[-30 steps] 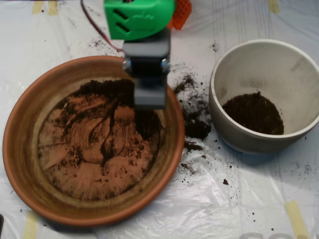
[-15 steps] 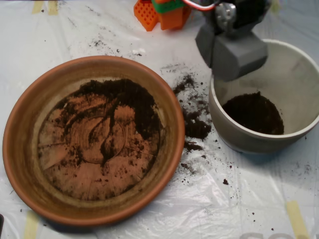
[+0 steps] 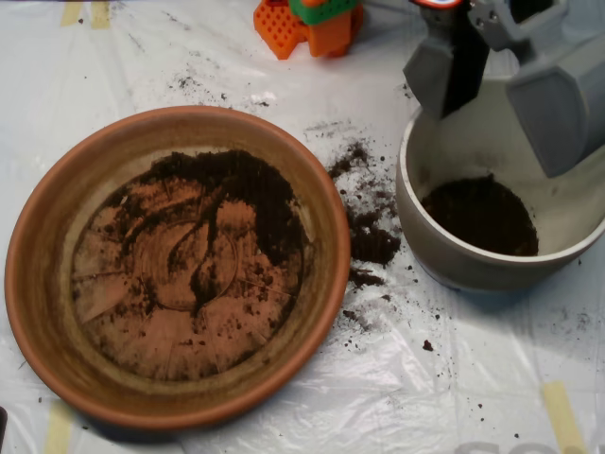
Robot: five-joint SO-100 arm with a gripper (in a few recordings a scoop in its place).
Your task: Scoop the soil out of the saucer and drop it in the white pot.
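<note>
The terracotta saucer (image 3: pixel 43 284) lies at the left. Dark soil (image 3: pixel 241 189) is smeared over its upper right part, and thin streaks cross the base. The white pot (image 3: pixel 421 236) stands at the right with a mound of soil (image 3: pixel 480 216) at its bottom. My grey scoop (image 3: pixel 496 132) hangs over the pot's back half. It is open, its two shells spread wide apart. I see no soil between the shells.
Spilled soil (image 3: pixel 369 232) lies on the white plastic sheet between saucer and pot, with crumbs scattered nearby. Orange and green arm parts (image 3: pixel 312 21) sit at the top edge. Yellow tape strips (image 3: pixel 564 416) mark the sheet's corners.
The scoop has swung from the saucer's back rim to the right and now hangs over the white pot. Its shells, together earlier, have spread open.
</note>
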